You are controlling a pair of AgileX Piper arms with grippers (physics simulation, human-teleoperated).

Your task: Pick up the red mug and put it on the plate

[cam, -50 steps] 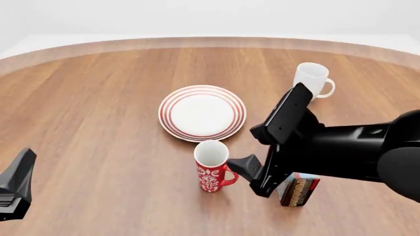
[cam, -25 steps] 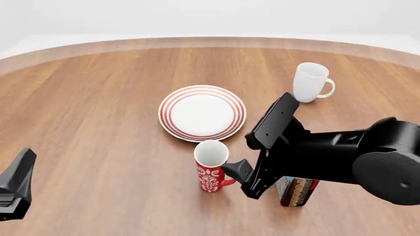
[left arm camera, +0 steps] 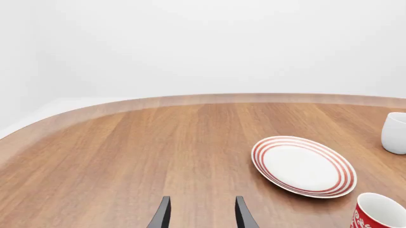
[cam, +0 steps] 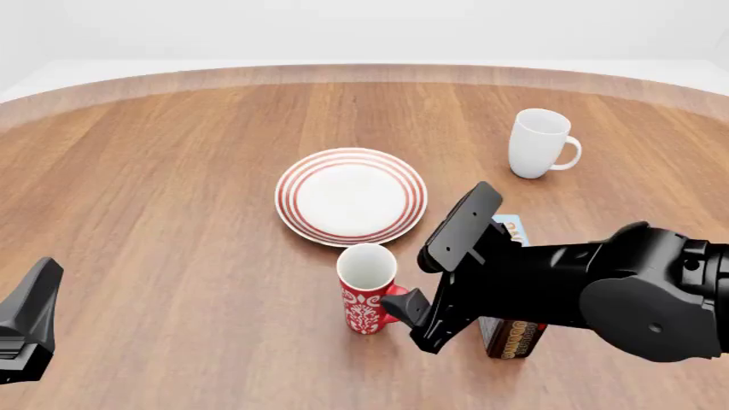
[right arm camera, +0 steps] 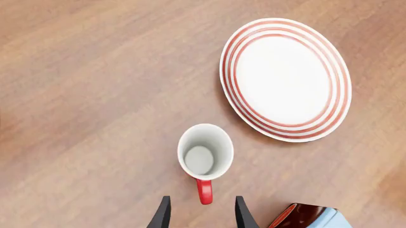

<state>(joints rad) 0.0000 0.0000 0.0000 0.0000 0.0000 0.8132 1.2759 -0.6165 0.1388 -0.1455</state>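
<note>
One second on, right gripper [right arm camera: 198, 216] has slid in from the mug's right, fingers parted and empty, straddling the handle of the red mug [cam: 367, 300]. Mug upright on table just near side of the plate [cam: 351, 196]; grasp looks imminent. Left gripper [left arm camera: 198, 216] open, idle.

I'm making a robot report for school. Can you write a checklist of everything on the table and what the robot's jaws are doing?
Surface: round wooden table, bare wood showing.
Job's things: red mug upright, near the plate but not on it; plate holds nothing.
Clutter: white mug upright at the far right; small box beside the right arm, partly hidden.
Grippers: right gripper jaws open, lined up with the red mug's handle, not gripping; left gripper jaws open, holding nothing.
Cables: nothing seen.
Surroundings: plain white backdrop.
</note>
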